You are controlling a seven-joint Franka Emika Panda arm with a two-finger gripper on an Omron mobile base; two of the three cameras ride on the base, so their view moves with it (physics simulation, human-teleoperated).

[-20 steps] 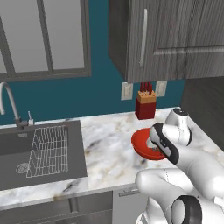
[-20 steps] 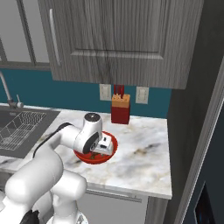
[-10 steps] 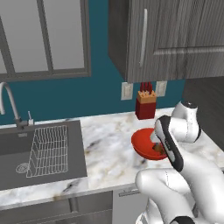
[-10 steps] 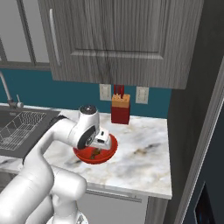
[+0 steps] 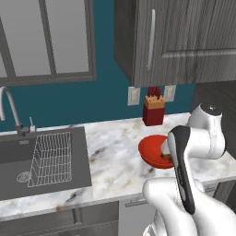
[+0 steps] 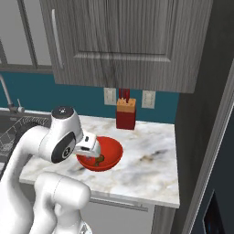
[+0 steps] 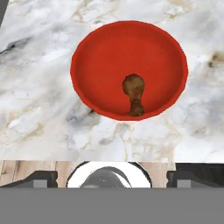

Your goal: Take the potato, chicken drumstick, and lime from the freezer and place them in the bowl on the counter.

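at the far left of the left base view a curved faucet (image 5: 10,108) rises behind the dark sink (image 5: 41,159), and a white wire rack (image 5: 50,156) sits inside the basin. right of the sink runs the marbled counter (image 5: 115,156), under a teal wall and grey upper cabinets (image 5: 175,41) with a long bar handle. two pale wall outlets (image 5: 134,96) flank a red knife block (image 5: 153,110) that stands against the wall. in front of the block rests the red bowl (image 5: 154,150), partly covered on its right side by the white arm.

in the right base view the bowl (image 6: 109,153) lies on the counter (image 6: 146,160) just right of the arm's hand, with the knife block (image 6: 124,113) behind it and the dark freezer (image 6: 210,137) wall at the far right. the gripper (image 6: 93,157) hangs over the bowl's left rim, close above it.

from the hand view the bowl (image 7: 100,57) sits on the marble, and the chicken drumstick (image 7: 134,92) lies inside it, thick end toward the bowl's middle, thin end touching the near wall. the gripper (image 7: 111,179) shows its two dark fingertips (image 7: 43,178) spread wide at the bottom edge, jaws released and grasping nothing, apart from the drumstick.

no brand, label or writing can be read anywhere.
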